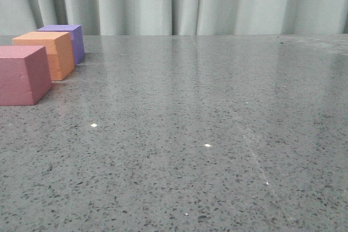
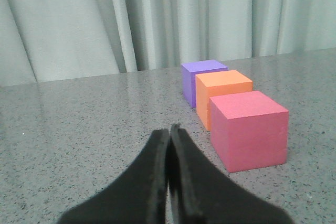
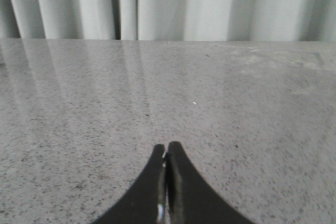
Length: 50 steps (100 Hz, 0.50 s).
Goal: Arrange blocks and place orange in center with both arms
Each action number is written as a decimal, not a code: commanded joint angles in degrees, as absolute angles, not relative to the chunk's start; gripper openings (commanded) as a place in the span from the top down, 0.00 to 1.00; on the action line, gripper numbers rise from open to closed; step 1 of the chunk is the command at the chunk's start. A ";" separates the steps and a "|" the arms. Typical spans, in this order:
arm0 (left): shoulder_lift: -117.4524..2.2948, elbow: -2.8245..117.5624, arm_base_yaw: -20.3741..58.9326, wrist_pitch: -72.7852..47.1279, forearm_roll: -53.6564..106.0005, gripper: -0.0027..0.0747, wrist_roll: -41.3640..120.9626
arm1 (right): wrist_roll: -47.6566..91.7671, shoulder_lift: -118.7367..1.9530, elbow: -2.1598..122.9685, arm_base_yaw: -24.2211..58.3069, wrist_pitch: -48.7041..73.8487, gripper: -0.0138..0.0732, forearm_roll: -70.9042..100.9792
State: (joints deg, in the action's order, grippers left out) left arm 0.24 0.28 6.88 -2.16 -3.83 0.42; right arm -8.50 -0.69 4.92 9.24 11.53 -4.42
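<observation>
Three foam cubes stand in a row at the table's far left: the pink-red cube (image 1: 22,74) nearest, the orange cube (image 1: 46,52) in the middle, the purple cube (image 1: 68,39) farthest. They also show in the left wrist view: pink-red (image 2: 249,129), orange (image 2: 223,95), purple (image 2: 202,77). My left gripper (image 2: 169,129) is shut and empty, short of the cubes and to their side. My right gripper (image 3: 166,148) is shut and empty over bare table. Neither gripper shows in the front view.
The grey speckled tabletop (image 1: 206,134) stretches to the right of the cubes. A pale pleated curtain (image 1: 190,1) hangs behind the table's far edge.
</observation>
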 commanded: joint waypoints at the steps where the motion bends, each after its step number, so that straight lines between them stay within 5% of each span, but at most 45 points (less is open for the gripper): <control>1: 2.09 -2.82 7.33 2.33 -3.84 0.99 0.39 | -7.85 2.30 3.89 6.56 5.52 0.92 -2.60; 50: 2.09 -2.82 7.33 2.33 -3.84 0.99 0.39 | -7.66 1.83 -0.83 1.52 -1.74 0.92 -1.05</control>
State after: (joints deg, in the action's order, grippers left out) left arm 0.24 0.28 6.88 -2.16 -3.83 0.42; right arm -8.38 0.53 -1.56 1.92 3.54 -0.45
